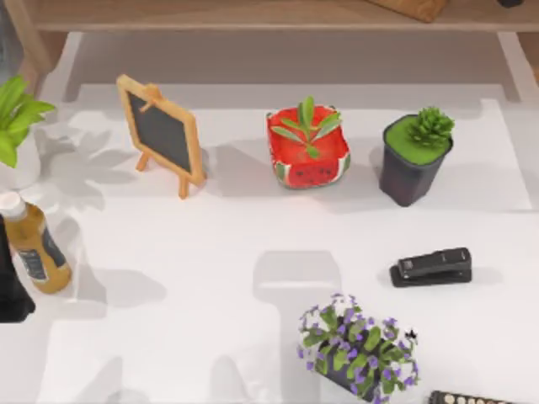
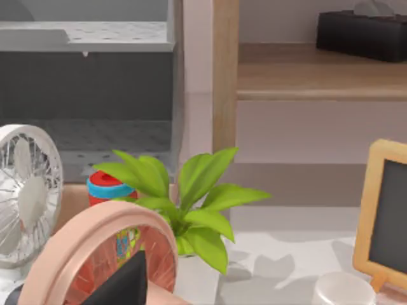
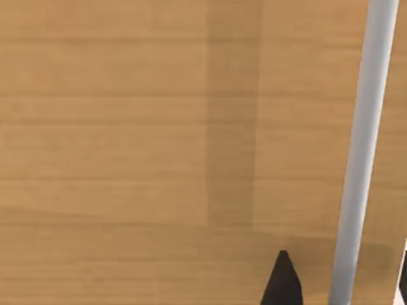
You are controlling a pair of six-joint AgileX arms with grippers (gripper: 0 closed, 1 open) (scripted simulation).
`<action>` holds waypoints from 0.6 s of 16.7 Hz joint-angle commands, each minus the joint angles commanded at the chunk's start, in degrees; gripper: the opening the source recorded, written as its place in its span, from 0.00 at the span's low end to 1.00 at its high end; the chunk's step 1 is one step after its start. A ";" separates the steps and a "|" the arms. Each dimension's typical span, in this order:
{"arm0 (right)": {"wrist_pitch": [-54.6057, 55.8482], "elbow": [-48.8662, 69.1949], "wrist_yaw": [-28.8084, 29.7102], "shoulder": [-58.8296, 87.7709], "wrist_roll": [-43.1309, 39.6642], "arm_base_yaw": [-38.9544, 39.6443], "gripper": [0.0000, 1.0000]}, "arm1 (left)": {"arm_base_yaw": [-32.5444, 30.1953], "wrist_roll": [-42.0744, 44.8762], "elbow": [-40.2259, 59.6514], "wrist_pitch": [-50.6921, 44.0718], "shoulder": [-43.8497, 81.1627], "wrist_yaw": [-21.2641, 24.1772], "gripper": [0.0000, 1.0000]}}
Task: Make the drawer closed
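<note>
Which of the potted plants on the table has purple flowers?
The bushy plant with small purple blooms at the table's near edge. The watermelon-patterned pot and the dark grey pot farther back hold plain green leaves.

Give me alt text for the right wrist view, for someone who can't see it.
A close view of a light wooden panel with a silver bar handle running down it. A dark fingertip of the right gripper pokes in beside the handle, and a faint shadow band crosses the wood.
</note>
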 joint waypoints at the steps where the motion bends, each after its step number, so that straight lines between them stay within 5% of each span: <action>1: 0.00 0.00 0.00 0.00 0.00 0.00 0.10 | 0.00 0.00 0.00 0.00 0.00 0.00 1.00; 3: 0.00 0.00 0.00 0.00 0.00 0.00 0.00 | 0.00 0.00 0.00 0.00 0.00 0.00 1.00; 10: 0.00 0.00 0.00 0.00 0.00 0.00 0.00 | 0.00 0.00 0.00 0.00 0.00 0.00 1.00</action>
